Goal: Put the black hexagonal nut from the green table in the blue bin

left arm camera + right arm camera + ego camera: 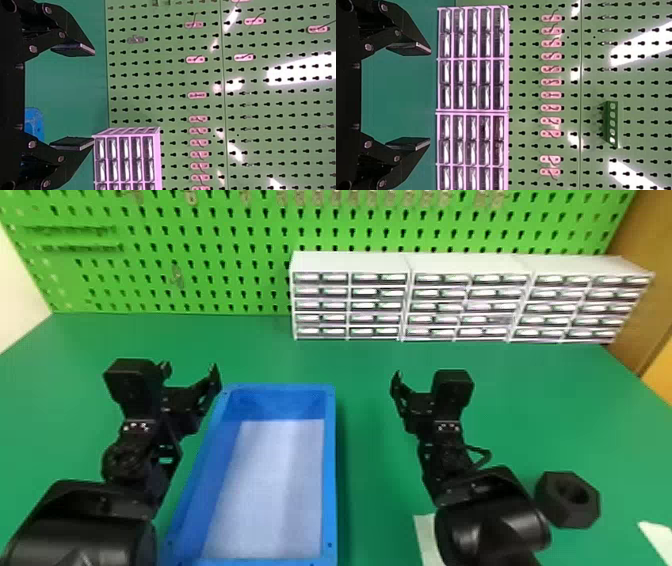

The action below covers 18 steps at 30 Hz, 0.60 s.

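Note:
The black hexagonal nut (568, 499) lies on the green table (370, 470) at the lower right, just right of the right forearm. The blue bin (331, 470) stands between the two arms, with a pale bottom and nothing in it. My left gripper (192, 370) is over the bin's far left corner; in the left wrist view the left gripper (75, 97) stands open, its fingers wide apart with nothing between. To the right of the bin is my right gripper (400, 382), well forward and left of the nut; in the right wrist view the right gripper (410, 97) is open and holds nothing.
White drawer cabinets (350, 262) line the back of the table at centre and right, before a green pegboard (200, 255). A white sheet (427, 535) lies partly beneath the right forearm, and another white piece (657, 537) is at the right edge.

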### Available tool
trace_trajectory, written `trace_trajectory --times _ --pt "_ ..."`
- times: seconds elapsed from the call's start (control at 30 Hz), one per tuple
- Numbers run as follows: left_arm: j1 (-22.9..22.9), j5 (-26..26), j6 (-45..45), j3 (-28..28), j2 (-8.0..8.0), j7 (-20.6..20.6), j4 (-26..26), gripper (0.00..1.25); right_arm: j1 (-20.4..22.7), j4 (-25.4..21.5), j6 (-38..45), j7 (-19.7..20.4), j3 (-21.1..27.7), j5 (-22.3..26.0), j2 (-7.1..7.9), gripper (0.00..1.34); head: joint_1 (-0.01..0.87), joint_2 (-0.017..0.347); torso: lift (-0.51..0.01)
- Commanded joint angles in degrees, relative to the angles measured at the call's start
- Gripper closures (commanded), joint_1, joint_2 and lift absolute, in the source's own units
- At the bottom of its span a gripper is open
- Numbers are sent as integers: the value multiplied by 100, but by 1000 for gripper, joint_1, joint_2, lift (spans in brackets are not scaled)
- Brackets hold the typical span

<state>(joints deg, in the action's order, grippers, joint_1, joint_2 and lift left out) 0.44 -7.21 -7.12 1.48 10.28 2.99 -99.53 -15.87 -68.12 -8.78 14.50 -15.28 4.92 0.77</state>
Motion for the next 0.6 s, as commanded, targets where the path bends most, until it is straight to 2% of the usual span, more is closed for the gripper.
trace_trajectory --times 0.0,0.57 --pt "-9 0 0 -7 0 0 4 453 -4 -8 8 0 -10 0 11 461 686 52 -97" --pt "-44 0 0 10 0 9 4 453 -13 -8 26 0 -10 0 29 461 686 52 -97"
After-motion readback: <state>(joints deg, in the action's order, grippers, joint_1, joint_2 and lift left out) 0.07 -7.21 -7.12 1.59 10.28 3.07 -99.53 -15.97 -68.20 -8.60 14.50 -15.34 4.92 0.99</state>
